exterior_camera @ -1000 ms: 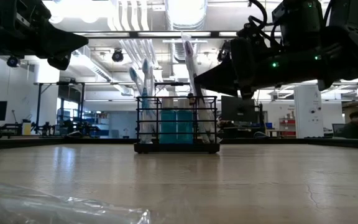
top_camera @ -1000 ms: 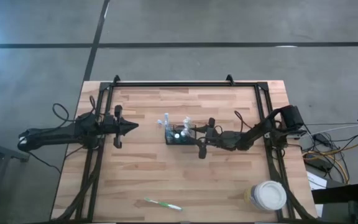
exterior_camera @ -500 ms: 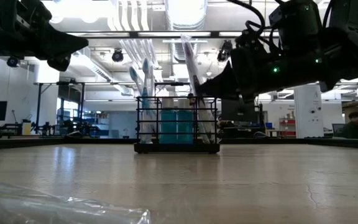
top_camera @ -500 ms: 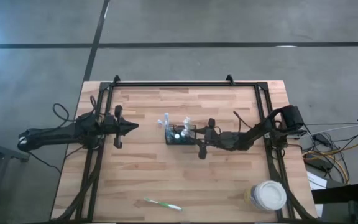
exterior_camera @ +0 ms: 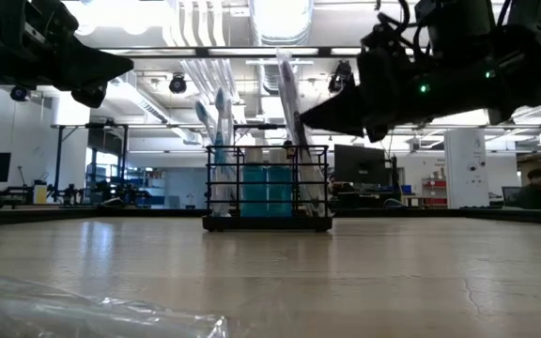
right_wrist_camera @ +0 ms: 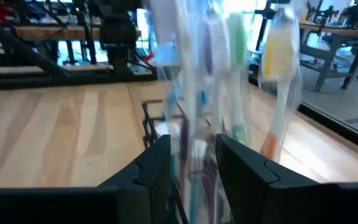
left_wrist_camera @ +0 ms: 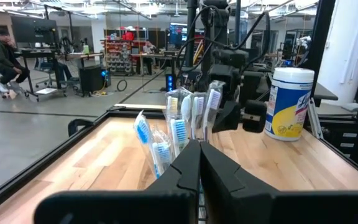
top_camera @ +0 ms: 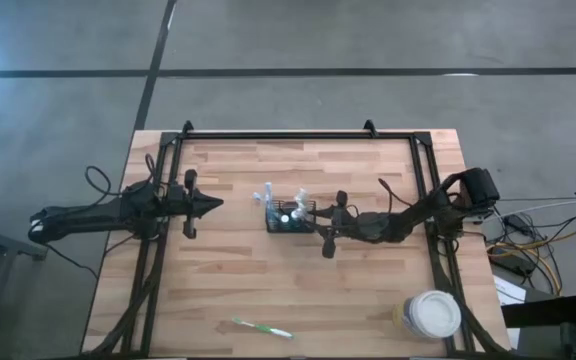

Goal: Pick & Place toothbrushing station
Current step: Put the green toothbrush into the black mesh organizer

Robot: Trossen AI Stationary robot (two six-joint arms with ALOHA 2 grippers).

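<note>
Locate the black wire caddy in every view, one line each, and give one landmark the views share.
High: caddy at table centre, just left of the right gripper.
Low: caddy mid-picture, on the table.
Left wrist: caddy hidden behind the left gripper; only its toothbrushes show.
Right wrist: caddy close ahead, partly blurred.
Shared landmark: the upright toothbrushes.

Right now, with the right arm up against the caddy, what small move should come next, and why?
Probably ease the right end effector a little further in and close on the caddy rim. Its fingers are open, level with the top of the caddy in the low view, and the right wrist view shows the packaged toothbrushes just past them. The left end effector waits shut, well clear.
</note>
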